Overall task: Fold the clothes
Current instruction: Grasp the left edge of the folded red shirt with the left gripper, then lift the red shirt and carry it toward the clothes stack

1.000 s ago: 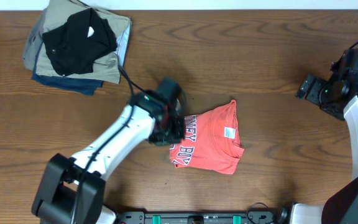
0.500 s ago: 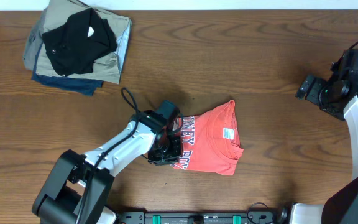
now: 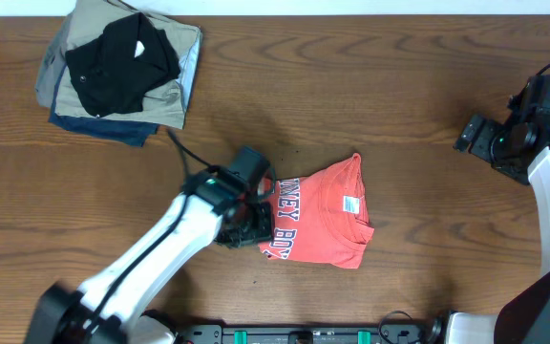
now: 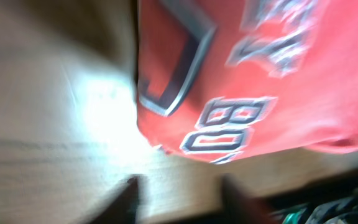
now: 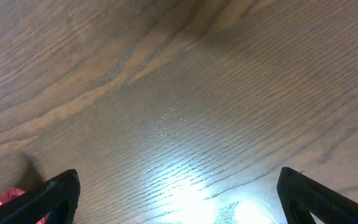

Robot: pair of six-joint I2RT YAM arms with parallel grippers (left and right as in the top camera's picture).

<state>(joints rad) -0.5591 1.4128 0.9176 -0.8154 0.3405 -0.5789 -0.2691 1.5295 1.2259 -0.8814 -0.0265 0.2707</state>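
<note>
The coral-red T-shirt [image 3: 325,218] lies just beyond the left gripper [image 4: 184,196], whose parted fingers hold nothing, while the wide-open, empty right gripper [image 5: 179,200] sits well apart from the shirt.

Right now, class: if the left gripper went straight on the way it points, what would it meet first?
Most likely the coral-red T-shirt: its lettered edge lies just ahead of the left gripper, past a strip of bare table. Blur leaves depth uncertain.
</note>
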